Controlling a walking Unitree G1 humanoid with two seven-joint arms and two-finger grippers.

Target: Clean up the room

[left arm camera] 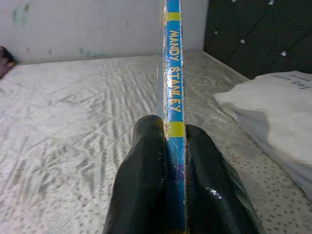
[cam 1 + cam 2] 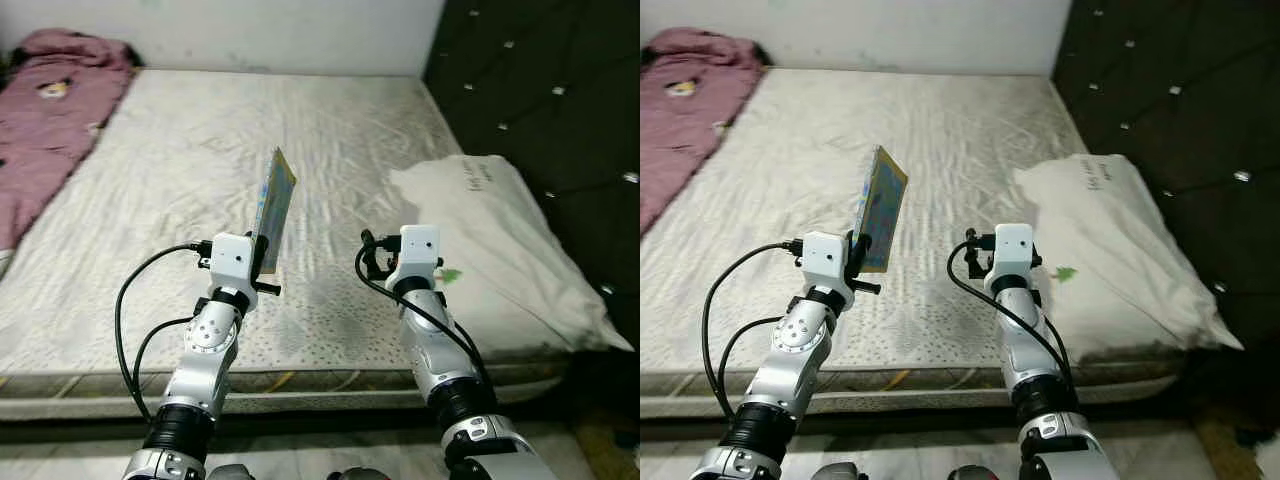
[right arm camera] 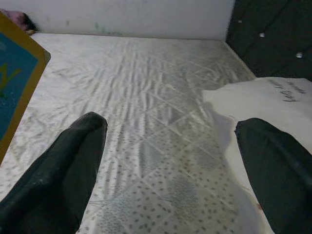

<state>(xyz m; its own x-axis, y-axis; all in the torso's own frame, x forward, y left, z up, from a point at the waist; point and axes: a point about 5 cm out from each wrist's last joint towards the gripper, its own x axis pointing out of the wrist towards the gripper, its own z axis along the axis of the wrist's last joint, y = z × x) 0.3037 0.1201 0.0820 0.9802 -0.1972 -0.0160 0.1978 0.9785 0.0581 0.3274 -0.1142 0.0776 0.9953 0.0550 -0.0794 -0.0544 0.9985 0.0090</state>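
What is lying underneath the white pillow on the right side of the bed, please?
The white pillow rests directly on the bare mattress, beside the dark headboard. Whatever lies beneath it is covered.

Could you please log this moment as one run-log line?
left gripper: shut on book, upright above mattress | right gripper: open, beside pillow

You see 2 silver arms with ribbed black collars near the base. Each wrist carries a white box-shaped camera housing with a small dark dot. Black cables loop beside both forearms. Fingers are glossy black, rounded, scuffed.
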